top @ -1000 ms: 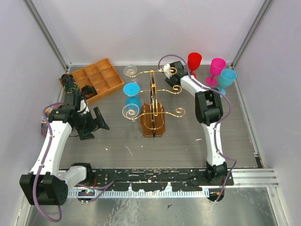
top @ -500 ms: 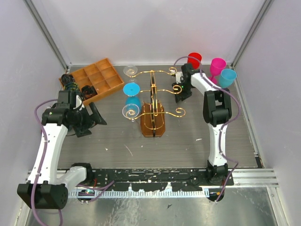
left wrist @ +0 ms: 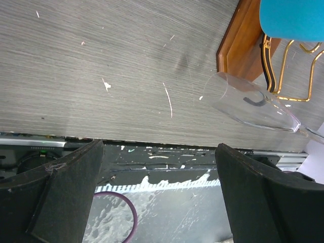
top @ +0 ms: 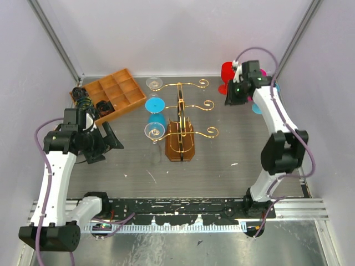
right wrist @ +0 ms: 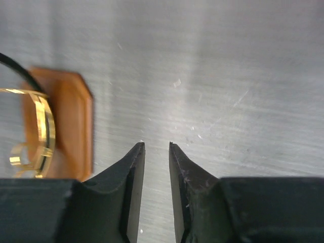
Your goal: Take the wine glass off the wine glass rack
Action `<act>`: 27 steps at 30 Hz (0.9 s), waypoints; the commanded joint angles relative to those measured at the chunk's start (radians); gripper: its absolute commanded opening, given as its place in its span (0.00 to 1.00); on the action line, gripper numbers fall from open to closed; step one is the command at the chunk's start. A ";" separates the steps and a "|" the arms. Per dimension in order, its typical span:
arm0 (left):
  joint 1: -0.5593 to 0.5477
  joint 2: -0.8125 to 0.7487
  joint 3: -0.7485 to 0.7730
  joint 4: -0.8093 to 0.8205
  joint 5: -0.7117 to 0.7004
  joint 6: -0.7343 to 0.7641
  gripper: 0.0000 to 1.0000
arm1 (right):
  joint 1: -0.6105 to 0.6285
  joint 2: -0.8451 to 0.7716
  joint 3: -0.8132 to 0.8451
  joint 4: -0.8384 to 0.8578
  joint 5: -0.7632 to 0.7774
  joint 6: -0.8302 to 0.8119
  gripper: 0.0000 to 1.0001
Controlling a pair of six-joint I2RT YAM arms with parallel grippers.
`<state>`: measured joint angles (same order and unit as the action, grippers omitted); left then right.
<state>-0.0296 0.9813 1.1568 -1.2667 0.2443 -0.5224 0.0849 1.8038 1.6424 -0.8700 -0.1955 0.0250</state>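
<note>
The wine glass rack (top: 180,119) is a gold wire stand on an amber-brown base (top: 180,145) at the table's middle. Its left arms hold a clear wine glass (top: 154,83) at the back, a blue one (top: 156,104) and a clear one (top: 153,131) nearest me. Its right arms are bare. My left gripper (top: 108,145) is wide open and empty, left of the rack. Its view (left wrist: 159,145) shows the near clear glass (left wrist: 253,104) and the base (left wrist: 243,45) ahead. My right gripper (top: 233,95) is raised at the back right, its jaws nearly shut on nothing (right wrist: 156,144).
A red goblet (top: 227,71) stands just behind the right gripper, with a pink and a blue goblet partly hidden by that arm. An orange-brown compartmented tray (top: 113,94) with dark items sits at the back left. Walls close in the sides and back.
My right arm has swung away from the rack's upper right arms to the back right and lifted. My left arm has shifted slightly left. The glasses have not moved.
</note>
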 commanded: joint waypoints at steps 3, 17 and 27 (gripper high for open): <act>0.003 -0.029 0.011 -0.018 -0.001 0.015 0.98 | 0.020 -0.237 0.165 0.147 -0.028 0.117 0.29; 0.003 -0.017 0.011 0.006 0.010 0.009 0.98 | 0.305 -0.003 0.556 -0.028 -0.533 0.250 0.28; 0.003 -0.016 0.017 0.011 0.020 -0.011 0.98 | 0.408 0.134 0.646 -0.088 -0.550 0.265 0.42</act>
<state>-0.0296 0.9714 1.1561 -1.2728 0.2462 -0.5262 0.4721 1.9388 2.2330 -0.9459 -0.7151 0.2798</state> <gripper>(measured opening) 0.982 0.404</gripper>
